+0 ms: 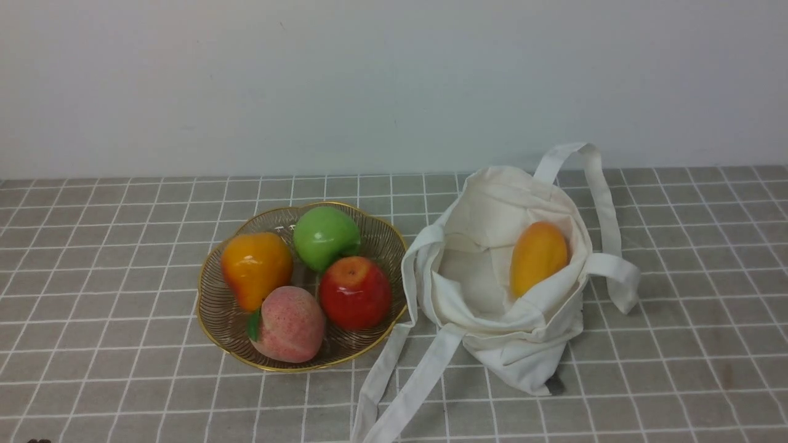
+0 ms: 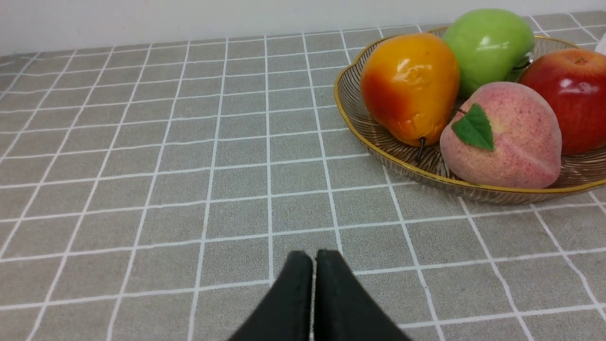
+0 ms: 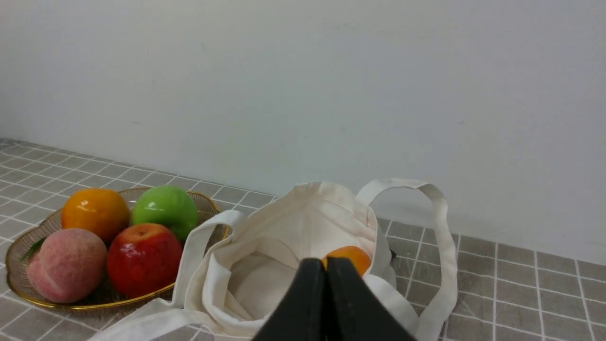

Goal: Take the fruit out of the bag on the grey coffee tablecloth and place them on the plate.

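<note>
The yellow-orange mango (image 1: 538, 256) lies inside the open off-white bag (image 1: 492, 289) on the grey grid tablecloth (image 1: 677, 344); it also peeks out of the bag in the right wrist view (image 3: 352, 256). The green apple (image 1: 325, 237) sits in the gold-rimmed glass plate (image 1: 212, 320) left of the bag, and shows in the left wrist view (image 2: 488, 45). My left gripper (image 2: 314, 258) is shut and empty, low over bare cloth away from the plate (image 2: 378, 151). My right gripper (image 3: 325, 265) is shut and empty, short of the bag (image 3: 284, 246). Neither gripper shows in the front view.
The plate also holds an orange pear-shaped fruit (image 1: 256, 266), a red apple (image 1: 354, 291) and a pink peach (image 1: 288, 323). The bag's long straps (image 1: 400, 381) trail toward the front edge. A white wall (image 1: 394, 80) stands behind the table.
</note>
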